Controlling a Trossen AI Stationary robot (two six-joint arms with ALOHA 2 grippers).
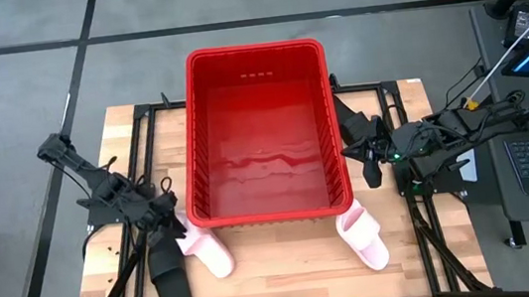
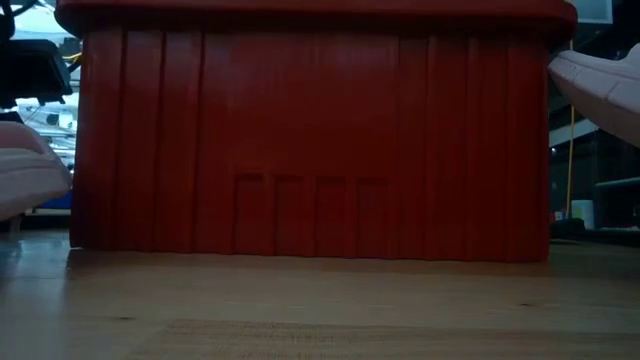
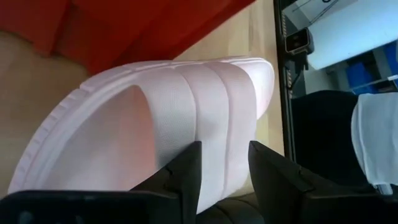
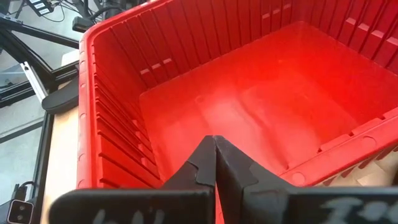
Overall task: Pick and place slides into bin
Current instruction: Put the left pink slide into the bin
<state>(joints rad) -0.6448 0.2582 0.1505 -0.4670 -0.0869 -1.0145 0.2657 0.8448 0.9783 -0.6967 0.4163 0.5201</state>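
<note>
High view: bin (image 1: 261,134), red, far-centre of table (image 1: 287,256), nothing inside. Left gripper (image 1: 169,216) at bin's near-left corner, over a pink slide (image 1: 206,251); a black slide (image 1: 168,275) just left of it. Second pink slide (image 1: 364,236) near bin's near-right corner. Right gripper (image 1: 370,164) beside bin's right wall.

Low view: bin wall fills frame; pink slide edges either side.

Left wrist view: fingers (image 3: 186,174) straddle the pink slide's strap (image 3: 211,124), not yet pinching it. Step judged: grasp of first slide. Next: lift clear of rim, carry over bin, release.

Right wrist view: right gripper (image 4: 215,163) pressed together, empty, facing into bin.
</note>
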